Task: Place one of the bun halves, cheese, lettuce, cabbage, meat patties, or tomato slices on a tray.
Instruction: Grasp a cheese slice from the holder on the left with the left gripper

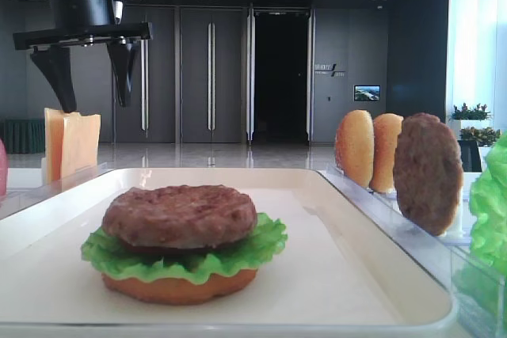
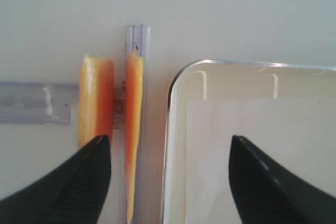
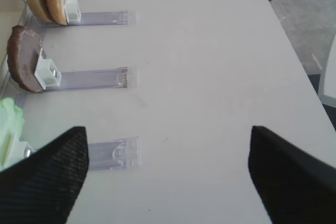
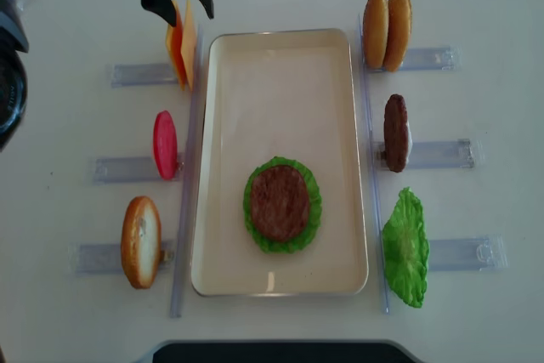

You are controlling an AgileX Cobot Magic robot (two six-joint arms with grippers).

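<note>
The cream tray (image 4: 280,65) lies in the middle of the table. On it sits a stack of a bun half (image 1: 178,288), lettuce (image 1: 238,255) and a meat patty (image 4: 279,201). Two cheese slices (image 4: 181,47) stand upright in a clear holder beside the tray's far left corner. My left gripper (image 4: 174,6) hangs open above them with nothing held. In the left wrist view the cheese (image 2: 96,98) lies just inside the left fingertip (image 2: 97,150), and the tray rim (image 2: 170,90) is between the jaws. My right gripper (image 3: 167,135) is open over bare table.
Right of the tray, clear holders carry two bun halves (image 4: 387,30), an upright patty (image 4: 395,132) and a lettuce leaf (image 4: 406,248). On the left stand a red tomato slice (image 4: 165,144) and another bun half (image 4: 140,241). Clear rails run along both long sides of the tray.
</note>
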